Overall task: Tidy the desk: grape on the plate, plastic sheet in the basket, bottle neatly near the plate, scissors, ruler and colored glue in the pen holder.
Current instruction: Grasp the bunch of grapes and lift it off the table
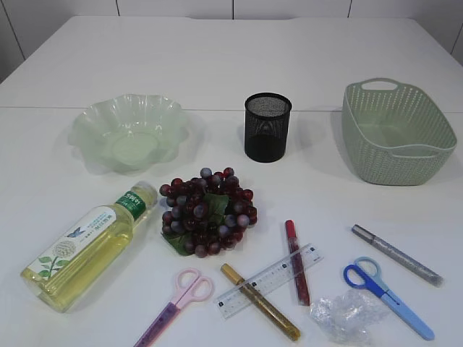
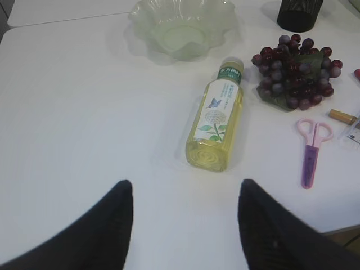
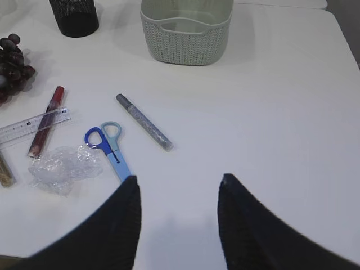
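left gripper (image 2: 183,225): your jaws are spread wide, nothing in them
right gripper (image 3: 177,222): same deal, gaping and empty
grape (image 1: 208,211): on the table just beside the bottle (image 1: 90,246), not on the plate (image 1: 129,131)
plastic sheet (image 1: 347,315): crumpled by your blue scissors (image 1: 387,285)

Your white tabletop (image 1: 217,65) carries a pale green scalloped plate (image 1: 129,131), black mesh pen holder (image 1: 268,127) and green woven basket (image 1: 397,131) at the back. Nearer you lie a yellow-filled bottle (image 1: 92,244) on its side, dark grapes (image 1: 208,211), pink scissors (image 1: 176,306), blue scissors (image 1: 388,293), a clear ruler (image 1: 268,280), red (image 1: 296,262), gold (image 1: 260,301) and silver glue pens (image 1: 396,254), and crumpled plastic sheet (image 1: 347,315).
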